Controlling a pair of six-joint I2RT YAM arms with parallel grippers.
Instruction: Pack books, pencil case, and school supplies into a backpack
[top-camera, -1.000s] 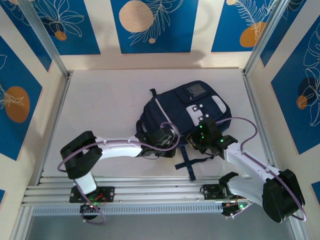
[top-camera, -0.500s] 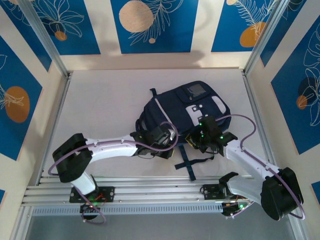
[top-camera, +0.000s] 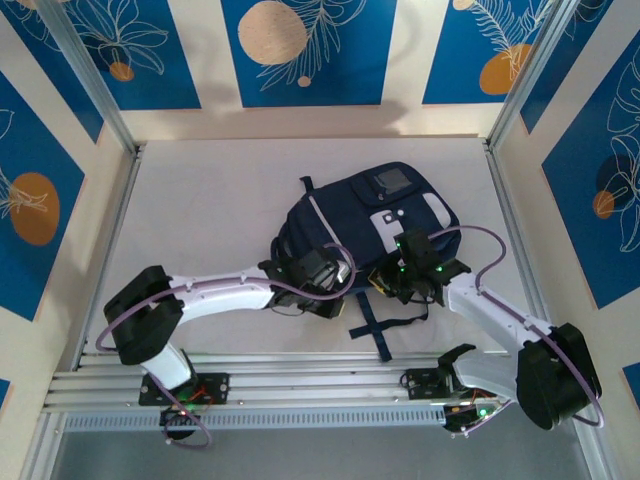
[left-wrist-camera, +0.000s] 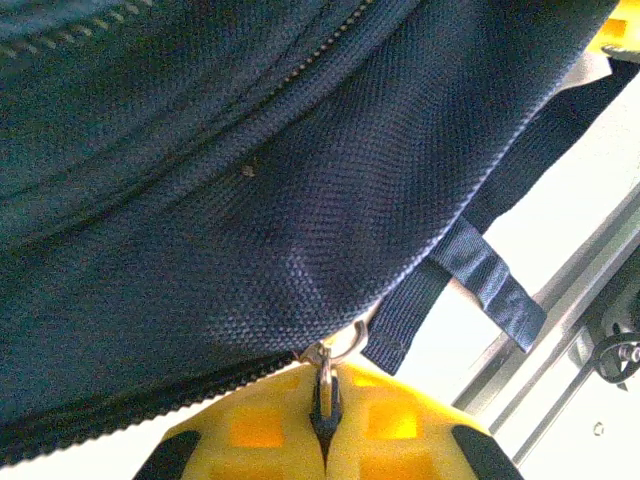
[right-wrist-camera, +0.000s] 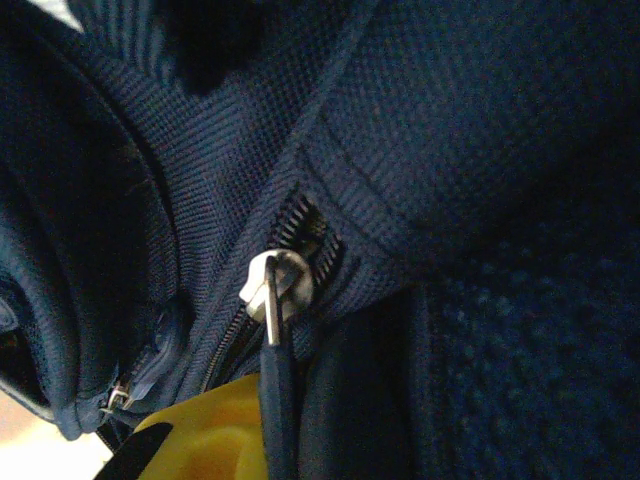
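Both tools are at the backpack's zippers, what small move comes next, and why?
Probably slide the left tool along the zipper line: it is shut on the metal zipper pull of the backpack, and the right tool pinches a second pull, bracing the fabric.

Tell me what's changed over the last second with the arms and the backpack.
The left gripper, shut on a zip pull, drew slightly left along the near edge of the backpack, its elbow swinging back. The right gripper edged a little left along the near edge of the backpack. Nothing was taken or let go; the backpack stayed put.
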